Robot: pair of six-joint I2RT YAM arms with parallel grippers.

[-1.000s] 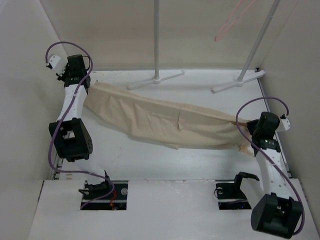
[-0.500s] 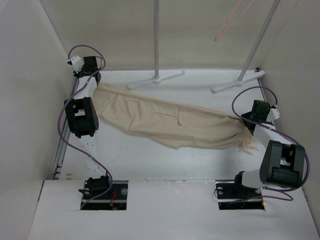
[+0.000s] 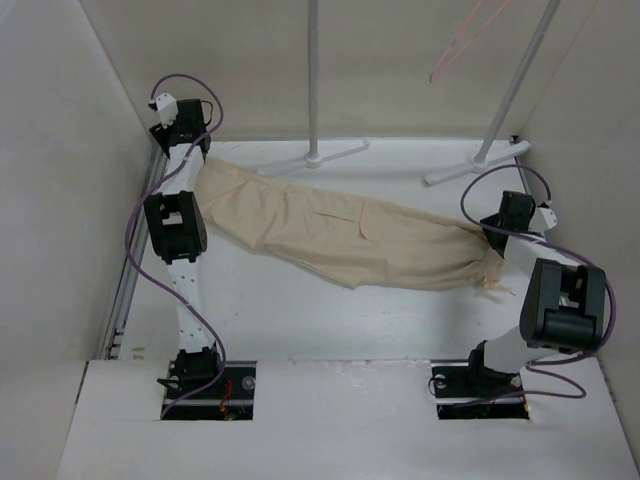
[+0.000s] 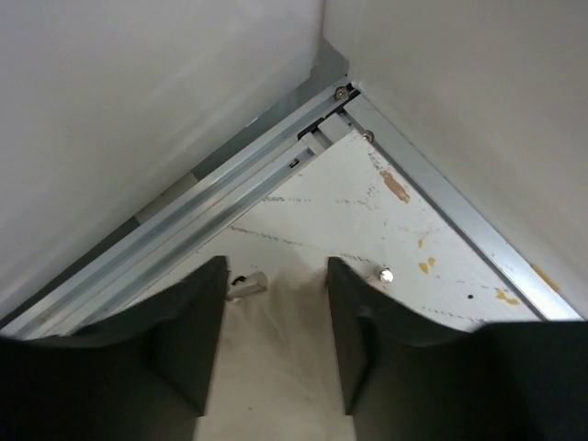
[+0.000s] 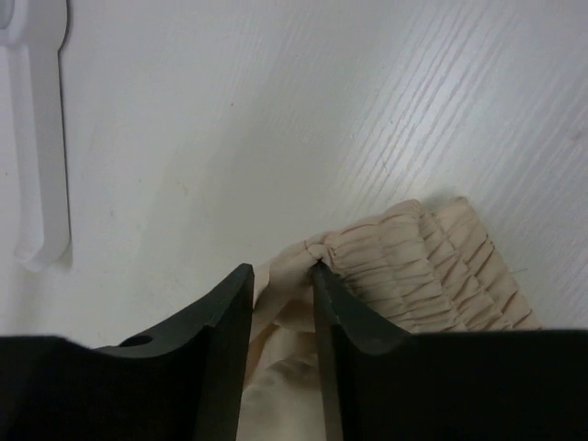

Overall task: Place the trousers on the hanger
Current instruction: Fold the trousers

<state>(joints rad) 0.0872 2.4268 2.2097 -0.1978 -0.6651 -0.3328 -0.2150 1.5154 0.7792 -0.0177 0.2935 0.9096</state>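
The beige trousers lie stretched flat across the table from back left to right. My left gripper is at their wide left end. In the left wrist view it stands open, with cloth lying loose between the fingers on the table. My right gripper is at the narrow right end. Its jaws are apart, straddling a fold of cloth beside the gathered elastic band. The pink hanger hangs high at the back right, well above the trousers.
Two grey-white rack poles stand on feet at the back. One foot lies near the right gripper. Walls close in on the left, back and right. An aluminium rail runs along the corner in front of the left gripper.
Both arms swung towards the back and lowered the trousers onto the table. Both grippers, shut on the cloth ends before, have opened and let go.
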